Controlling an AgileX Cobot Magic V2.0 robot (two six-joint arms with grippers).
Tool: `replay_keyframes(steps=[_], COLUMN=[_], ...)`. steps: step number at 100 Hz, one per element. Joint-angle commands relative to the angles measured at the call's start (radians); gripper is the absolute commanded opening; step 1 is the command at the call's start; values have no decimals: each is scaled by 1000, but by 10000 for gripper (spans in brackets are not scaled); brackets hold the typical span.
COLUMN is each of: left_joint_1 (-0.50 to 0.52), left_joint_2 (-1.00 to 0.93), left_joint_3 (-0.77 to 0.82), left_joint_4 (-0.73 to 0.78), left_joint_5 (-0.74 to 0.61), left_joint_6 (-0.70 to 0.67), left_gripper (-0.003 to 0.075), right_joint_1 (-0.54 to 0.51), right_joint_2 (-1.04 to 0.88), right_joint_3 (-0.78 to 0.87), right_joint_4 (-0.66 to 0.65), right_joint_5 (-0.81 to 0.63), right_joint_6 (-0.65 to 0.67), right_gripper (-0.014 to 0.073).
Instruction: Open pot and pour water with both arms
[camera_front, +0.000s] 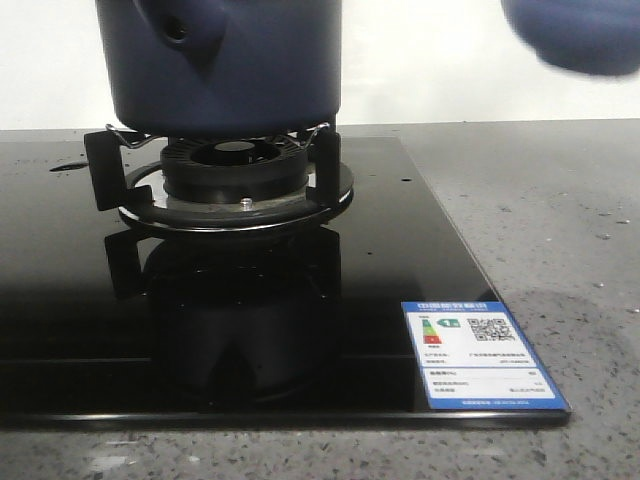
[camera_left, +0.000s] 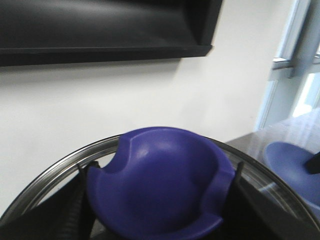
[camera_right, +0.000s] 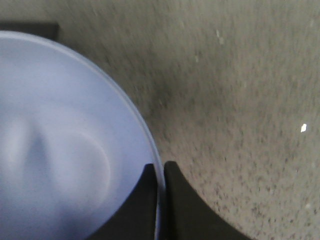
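The dark navy pot (camera_front: 225, 65) stands on the burner, its side knob with the round hole (camera_front: 178, 30) facing me. In the left wrist view my left gripper (camera_left: 160, 175) is shut on the blue-violet knob (camera_left: 155, 180) of a glass lid with a metal rim (camera_left: 45, 177), held up in front of a wall. My right gripper (camera_right: 161, 172) is shut on the rim of a lighter blue bowl (camera_right: 60, 150), held above the grey counter. The bowl shows blurred in the front view (camera_front: 580, 35) and in the left wrist view (camera_left: 295, 165). A small shiny puddle of water (camera_front: 68, 165) lies on the cooktop.
The black glass cooktop (camera_front: 400, 250) carries the burner and pan support (camera_front: 235, 175) and a blue energy label (camera_front: 482, 353). Speckled grey counter (camera_front: 560, 210) lies to the right. A black range hood (camera_left: 100, 25) hangs on the wall.
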Motion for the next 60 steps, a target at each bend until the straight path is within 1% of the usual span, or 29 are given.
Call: replay_keyframes(steps=[1,20,60], left_joint_1=[-40,-73,-73], left_joint_2=[8,45,65], left_joint_3=[-39,-39,-39], left_joint_4=[-81,-82,-82], left_joint_5=[-27,-27,-23], left_joint_6=[8,8,23], left_gripper=[351,351,351], right_joint_1=[-10,-10,-10], right_joint_2=[-14,23,116], right_joint_3=[16,67,69], right_joint_4=[12,-17,-25], right_joint_5=[-56,-82,-90], right_joint_6=[5,5,5], right_gripper=[-51,-51,-51])
